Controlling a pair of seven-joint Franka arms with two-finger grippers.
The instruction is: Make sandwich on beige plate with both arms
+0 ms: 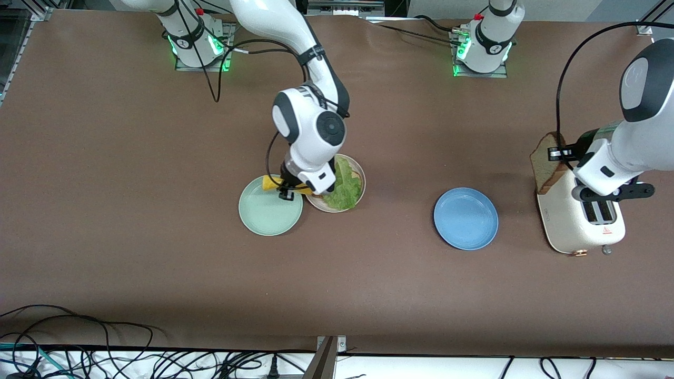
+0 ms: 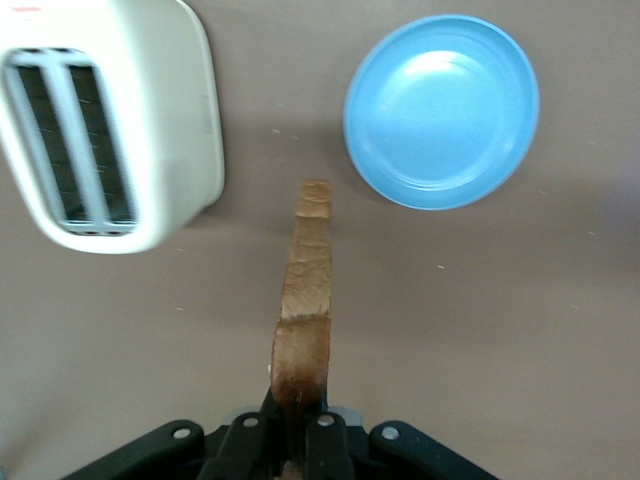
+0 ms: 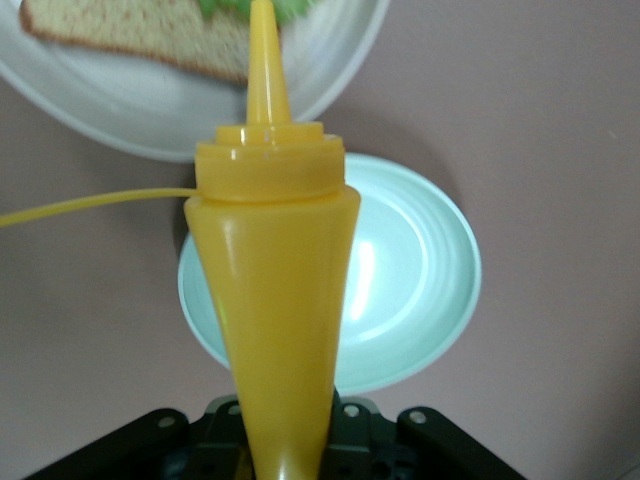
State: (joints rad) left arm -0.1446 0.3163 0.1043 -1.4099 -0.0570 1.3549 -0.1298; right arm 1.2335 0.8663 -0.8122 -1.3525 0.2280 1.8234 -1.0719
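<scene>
Over the seam where the mint-green plate (image 1: 270, 212) meets the beige plate (image 1: 359, 173), the right gripper (image 1: 287, 193) hangs low with its fingers closed round the body of a yellow squeeze bottle (image 3: 272, 290), whose nozzle points toward the beige plate. On that plate lies a bread slice (image 3: 140, 30) with a ruffled lettuce leaf (image 1: 345, 184) on top. Toward the left arm's end of the table, the left gripper (image 2: 296, 440) is up over the white toaster (image 1: 579, 221), its fingers pinched tight on the edge of a second bread slice (image 2: 305, 290), held on edge. The blue plate (image 1: 466, 218) sits between the toaster and the beige plate.
</scene>
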